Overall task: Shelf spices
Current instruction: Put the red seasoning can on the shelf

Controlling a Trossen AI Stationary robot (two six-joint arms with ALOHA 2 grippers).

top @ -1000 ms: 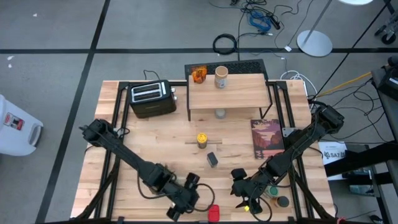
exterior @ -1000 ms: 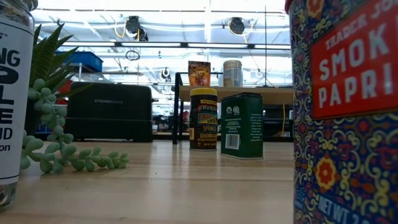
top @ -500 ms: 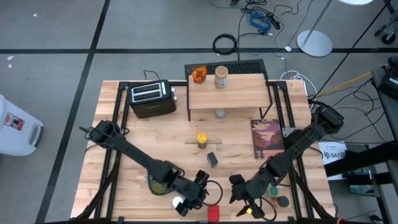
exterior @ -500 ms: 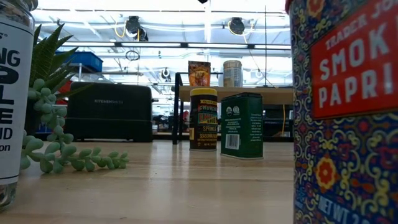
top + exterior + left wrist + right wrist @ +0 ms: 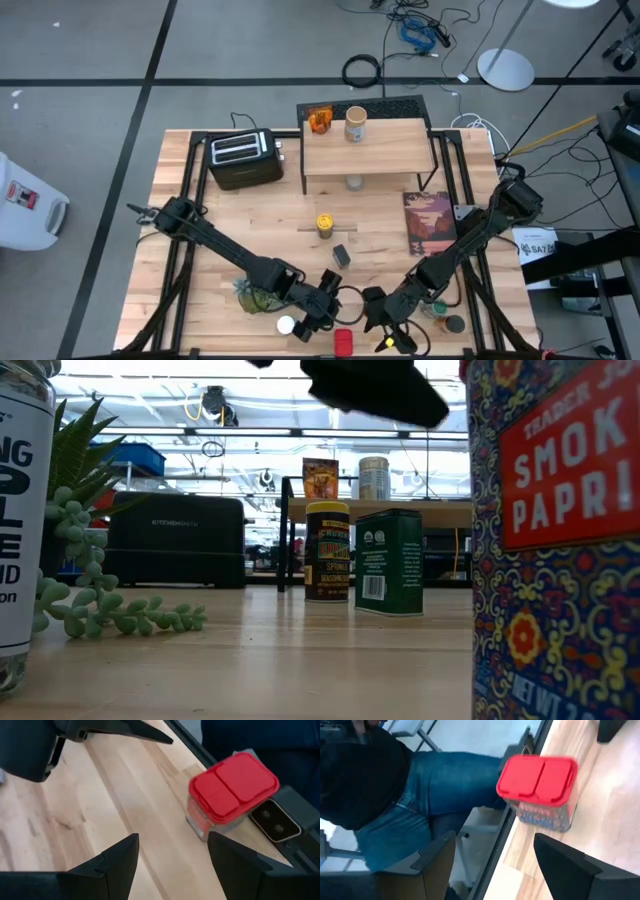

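So both grippers hang at the bottom middle, left gripper and right gripper, jaws spread, empty, either side of the red tin.

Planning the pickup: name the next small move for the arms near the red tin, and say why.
Probably ease the left gripper forward and down until its open jaws straddle the red tin. The tin stands free at the table's near edge, nothing holds it, and the right gripper crowds the same tin, so it should likely wait.
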